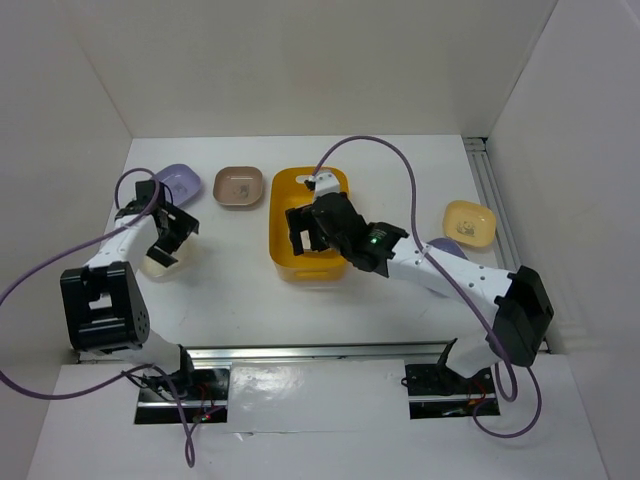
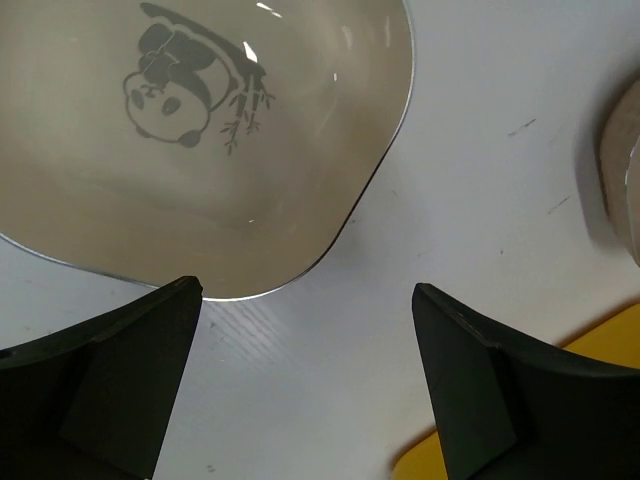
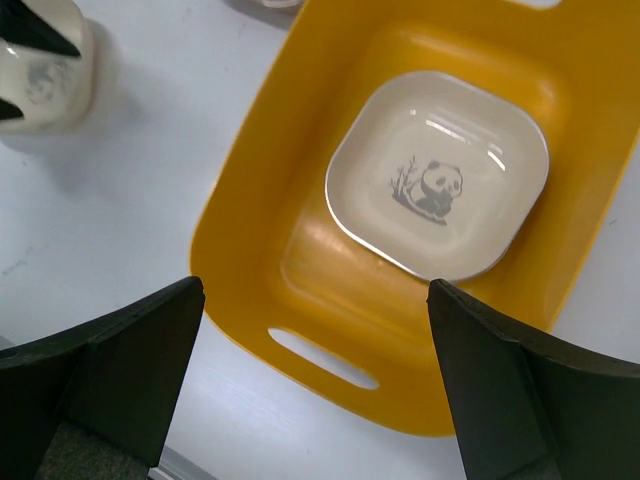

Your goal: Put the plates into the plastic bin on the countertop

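The orange-yellow plastic bin (image 1: 283,215) stands mid-countertop (image 1: 230,290). In the right wrist view a cream plate (image 3: 438,172) with a panda picture lies flat inside the bin (image 3: 240,200). My right gripper (image 1: 303,232) (image 3: 315,330) hovers open above it, holding nothing. At the left, my left gripper (image 1: 170,240) (image 2: 305,330) is open just above the near edge of another cream plate (image 1: 160,265) (image 2: 200,130), with bare counter between its fingers. A lavender plate (image 1: 176,183) and a brown-pink plate (image 1: 239,187) lie behind it. A yellow plate (image 1: 469,222) lies at the right.
Another lavender plate (image 1: 447,247) is partly hidden under my right arm. White walls enclose the counter on three sides. A metal rail (image 1: 490,185) runs along the right edge. A purple cable (image 1: 380,150) loops over the bin's far right.
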You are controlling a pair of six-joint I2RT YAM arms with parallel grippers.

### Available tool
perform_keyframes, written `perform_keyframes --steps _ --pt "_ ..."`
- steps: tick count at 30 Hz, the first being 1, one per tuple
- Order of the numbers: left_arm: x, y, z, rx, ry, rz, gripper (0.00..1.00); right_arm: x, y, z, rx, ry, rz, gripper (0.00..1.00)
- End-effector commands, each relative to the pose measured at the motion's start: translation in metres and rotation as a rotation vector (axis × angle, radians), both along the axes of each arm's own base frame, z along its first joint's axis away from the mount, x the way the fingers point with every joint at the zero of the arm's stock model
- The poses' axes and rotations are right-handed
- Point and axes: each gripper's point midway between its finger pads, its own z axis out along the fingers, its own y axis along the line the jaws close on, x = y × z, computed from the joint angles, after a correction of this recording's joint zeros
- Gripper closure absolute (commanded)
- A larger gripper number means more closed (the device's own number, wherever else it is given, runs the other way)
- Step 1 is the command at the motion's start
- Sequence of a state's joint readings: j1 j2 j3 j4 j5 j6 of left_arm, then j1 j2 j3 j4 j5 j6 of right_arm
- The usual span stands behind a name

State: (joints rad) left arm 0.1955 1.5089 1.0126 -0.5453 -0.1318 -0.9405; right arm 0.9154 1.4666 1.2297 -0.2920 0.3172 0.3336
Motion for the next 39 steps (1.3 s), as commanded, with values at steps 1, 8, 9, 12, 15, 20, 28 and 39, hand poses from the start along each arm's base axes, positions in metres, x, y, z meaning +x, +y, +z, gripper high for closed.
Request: perform_keyframes --steps 1,8,9,12,15,20,28,39 --pt "0.027 0.002 0.017 -0.006 -0.071 -0.032 0.00 0.000 0.010 0.012 0.053 -0.045 0.023 0.00" --pt "0.023 0.001 -0.015 -0.040 -0.015 -0.007 0.04 0.000 0.019 -0.013 0.025 -0.004 0.024 0.00" --pt "0.021 0.001 -0.027 -0.051 0.010 0.005 0.05 0.000 0.019 -0.013 0.025 -0.004 0.024 0.00" --pt "0.015 -0.005 -0.052 -0.085 0.054 0.011 0.08 -0.003 0.019 -0.007 0.033 -0.016 0.024 0.00" --pt "0.008 -0.013 -0.075 -0.091 0.117 0.005 0.19 -0.005 0.013 -0.006 0.031 -0.022 0.014 0.00" --pt "-0.002 -0.012 -0.065 -0.044 0.097 0.025 0.76 -0.008 0.005 0.011 0.053 -0.060 -0.010 0.00" --pt "-0.006 -0.032 0.024 0.081 -0.074 -0.047 1.00 -0.016 -0.042 0.014 0.043 -0.062 -0.140 0.00" --pt "0.012 -0.191 0.221 -0.044 -0.542 -0.369 1.00 -0.024 -0.154 0.034 0.075 -0.061 -0.400 0.00"
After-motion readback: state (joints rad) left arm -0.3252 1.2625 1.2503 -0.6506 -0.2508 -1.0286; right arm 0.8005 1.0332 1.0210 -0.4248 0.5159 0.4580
